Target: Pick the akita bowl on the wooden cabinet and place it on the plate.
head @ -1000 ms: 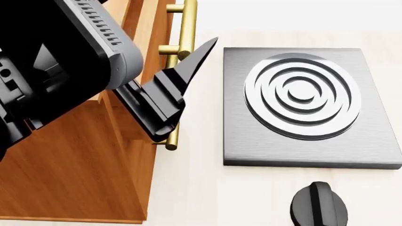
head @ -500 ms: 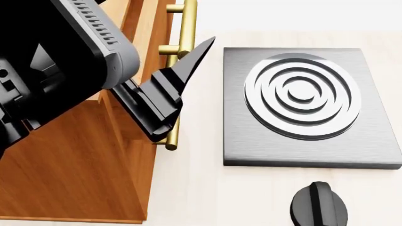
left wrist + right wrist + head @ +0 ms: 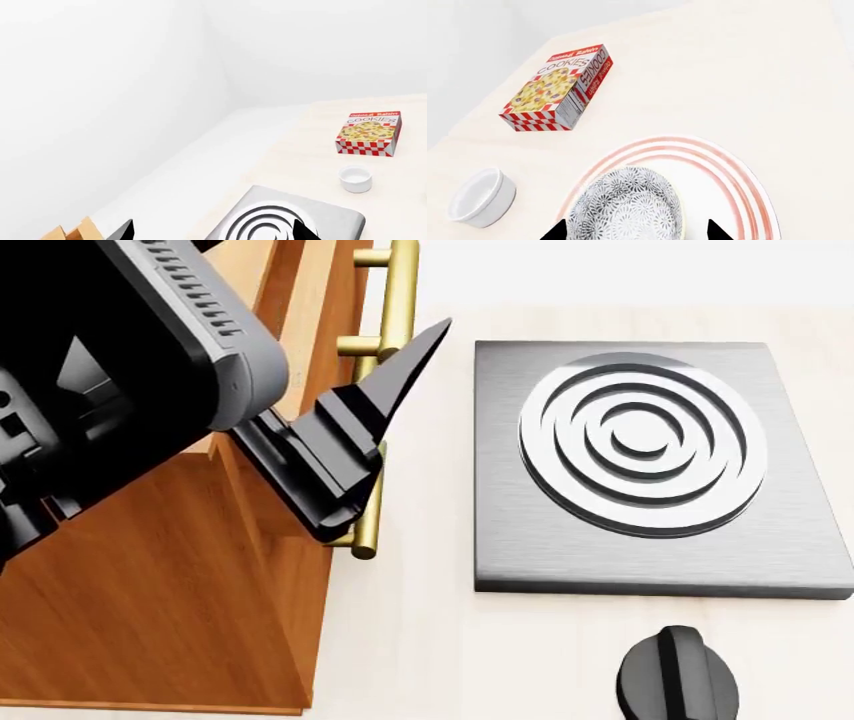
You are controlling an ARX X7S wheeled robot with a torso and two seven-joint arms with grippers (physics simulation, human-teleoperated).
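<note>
Sitting on the round white red-ringed plate, directly between the right end effector's spread fingertips, the small blue-black floral-patterned akita bowl looks rigid, glazed, slippery and breakable, best gripped across its rim.

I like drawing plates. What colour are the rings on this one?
Thin red rings on the white plate, best seen in the right wrist view.

A cookie box is lying flat on the table, a small white cup is standing nearby, and a black knob is sitting below the grey burner plate
</note>
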